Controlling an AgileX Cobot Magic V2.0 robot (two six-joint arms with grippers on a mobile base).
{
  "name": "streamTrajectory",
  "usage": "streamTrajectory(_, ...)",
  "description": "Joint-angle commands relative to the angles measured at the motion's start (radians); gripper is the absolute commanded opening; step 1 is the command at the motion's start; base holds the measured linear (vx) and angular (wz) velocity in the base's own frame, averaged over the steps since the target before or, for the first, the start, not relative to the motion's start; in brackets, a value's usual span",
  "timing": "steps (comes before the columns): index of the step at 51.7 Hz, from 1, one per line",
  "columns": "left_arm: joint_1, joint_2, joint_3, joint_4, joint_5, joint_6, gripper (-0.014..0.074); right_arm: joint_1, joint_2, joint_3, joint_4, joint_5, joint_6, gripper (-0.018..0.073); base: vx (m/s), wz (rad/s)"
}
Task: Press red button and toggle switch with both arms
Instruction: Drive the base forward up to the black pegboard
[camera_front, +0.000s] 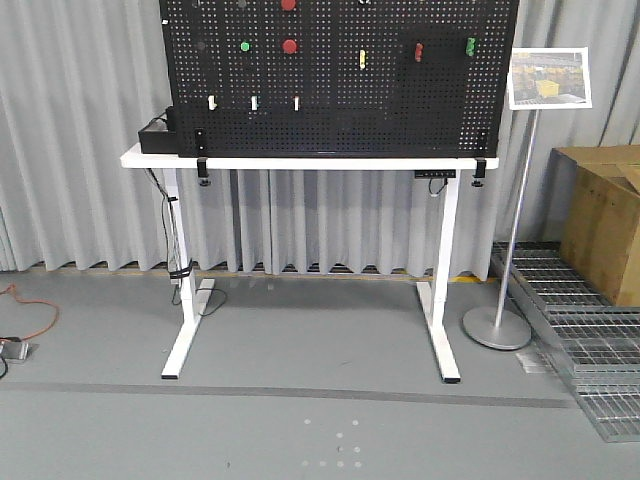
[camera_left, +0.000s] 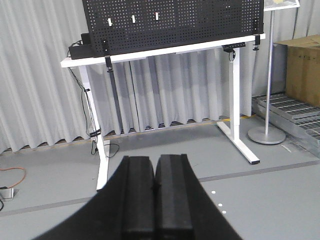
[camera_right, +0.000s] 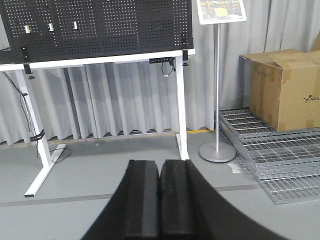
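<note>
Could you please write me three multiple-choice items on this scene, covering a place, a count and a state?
1. The brown cardboard box stands: A on a chair; B on the grey metal floor grates; C on a shelf.
2. How many small white switches sit on the black perforated board? A one; B three; C six.
3. The left gripper is: A wide open; B gripping a button; C shut, empty.
Key: 1 B, its base meets the grates; 2 B, three show in one row; 3 C, its jaws meet with nothing between.
</note>
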Motion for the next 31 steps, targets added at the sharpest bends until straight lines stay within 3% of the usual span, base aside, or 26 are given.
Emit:
streamTrajectory(1,0.003,-0.016,0.034,0.0,-0.087,-0.009,0.0001,-0.005,-0.013,0.011,-0.01,-0.083,-0.004,-0.0003,0.0,0.0)
streamTrajectory(31,0.003,-0.016,0.034,0.0,-0.087,-0.009,0.0001,-0.005,-0.013,0.011,-0.01,-0.083,-0.005,-0.0003,0.0,0.0)
